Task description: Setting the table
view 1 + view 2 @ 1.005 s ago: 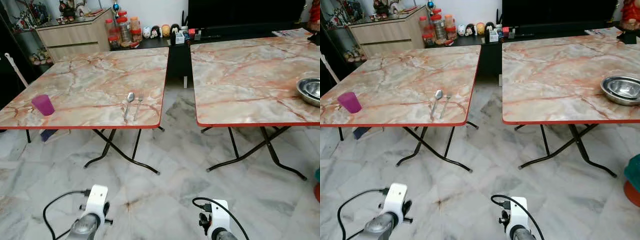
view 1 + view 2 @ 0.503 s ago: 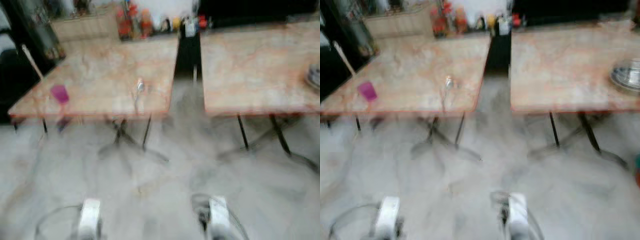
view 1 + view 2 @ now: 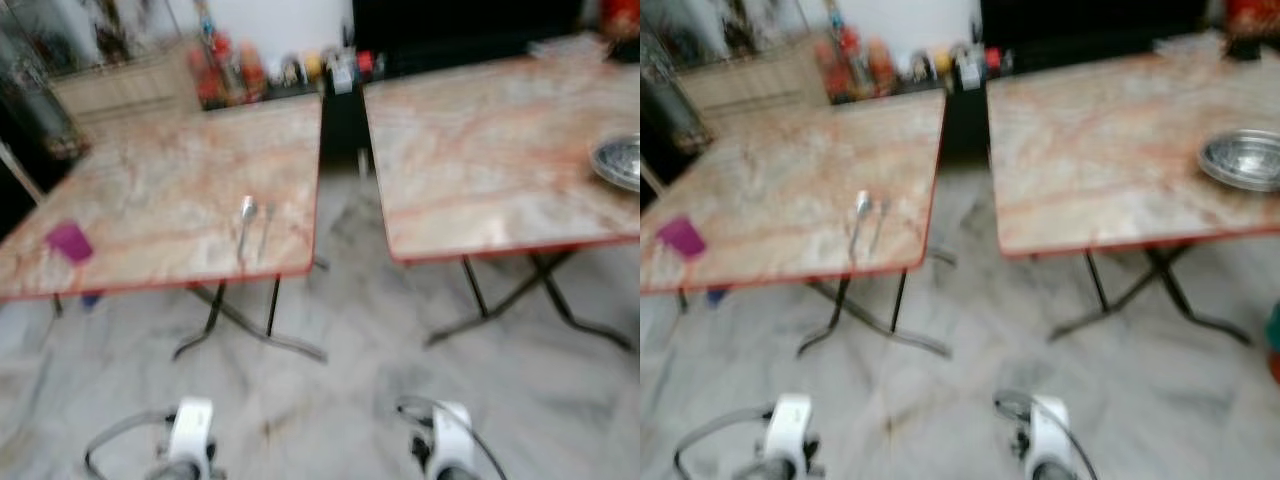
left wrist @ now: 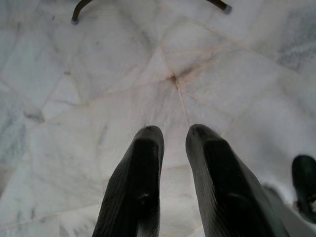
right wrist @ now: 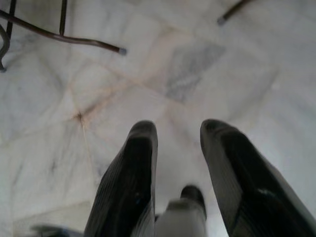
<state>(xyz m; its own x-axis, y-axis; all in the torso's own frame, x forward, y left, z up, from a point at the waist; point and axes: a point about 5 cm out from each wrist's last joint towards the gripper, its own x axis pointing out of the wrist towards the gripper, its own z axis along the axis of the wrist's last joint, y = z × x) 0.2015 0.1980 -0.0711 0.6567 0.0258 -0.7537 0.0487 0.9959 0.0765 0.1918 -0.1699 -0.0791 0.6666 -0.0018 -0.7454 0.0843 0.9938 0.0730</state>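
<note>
While both arms hang low over the marble floor [image 4: 74,98], nothing is held: the left gripper [image 4: 173,136] is seen with its fingers slightly apart and empty, and the right gripper [image 5: 177,133] likewise, with a somewhat wider gap.

The head views are blurred. A spoon [image 3: 245,222] and a fork [image 3: 264,230] are laid side by side near the front edge of the left table [image 3: 150,170], at about 11 o'clock from the robot. A purple cup [image 3: 69,241] is set at about 10 o'clock, near the same table's front edge. A steel bowl [image 3: 1243,159] is placed on the right table [image 3: 1090,150], at about 2 o'clock.

The cutlery is judged stiff, light, thin and slippery; each piece should be pinched across the handle at mid-length. The cup is judged light and easily tipped; it should be gripped across its wall. The bowl is judged smooth and rigid; the rim should be taken.
</note>
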